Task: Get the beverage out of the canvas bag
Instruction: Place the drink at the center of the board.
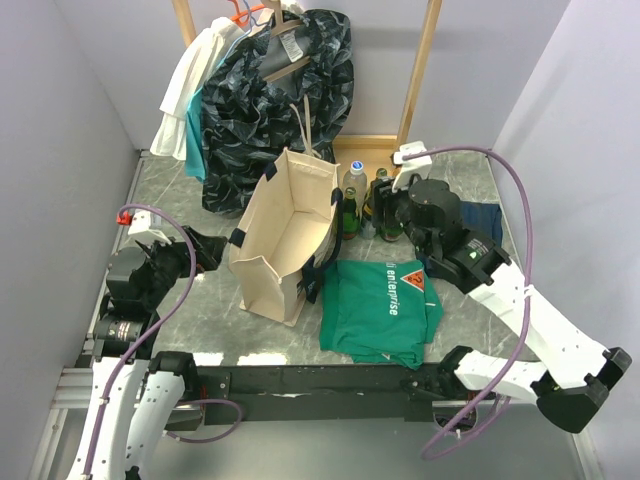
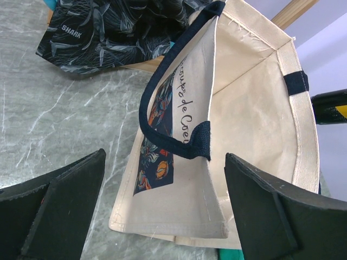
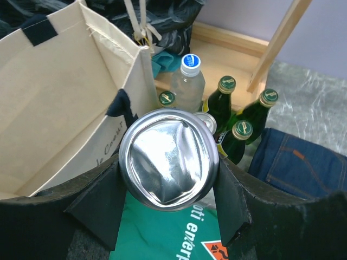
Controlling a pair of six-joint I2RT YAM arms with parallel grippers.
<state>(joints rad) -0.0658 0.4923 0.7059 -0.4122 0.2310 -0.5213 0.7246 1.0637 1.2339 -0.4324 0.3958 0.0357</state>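
Grey marbled table (image 1: pixel 200 320) and pale walls frame the scene. By the right gripper (image 3: pixel 168 184) a silver can (image 3: pixel 168 154) is pinched, already outside the canvas bag (image 1: pixel 262 245) and beside green bottles (image 3: pixel 233 108). The left gripper (image 2: pixel 165 208) is spread wide at the bag's side, and only setting the can down seems left.

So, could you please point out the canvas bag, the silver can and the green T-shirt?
canvas bag (image 1: pixel 268 285), top external view, on its near cream end wall.
can (image 3: pixel 169 157), right wrist view, on its dented shiny end.
green T-shirt (image 1: pixel 380 318), top external view, on the cloth's middle.
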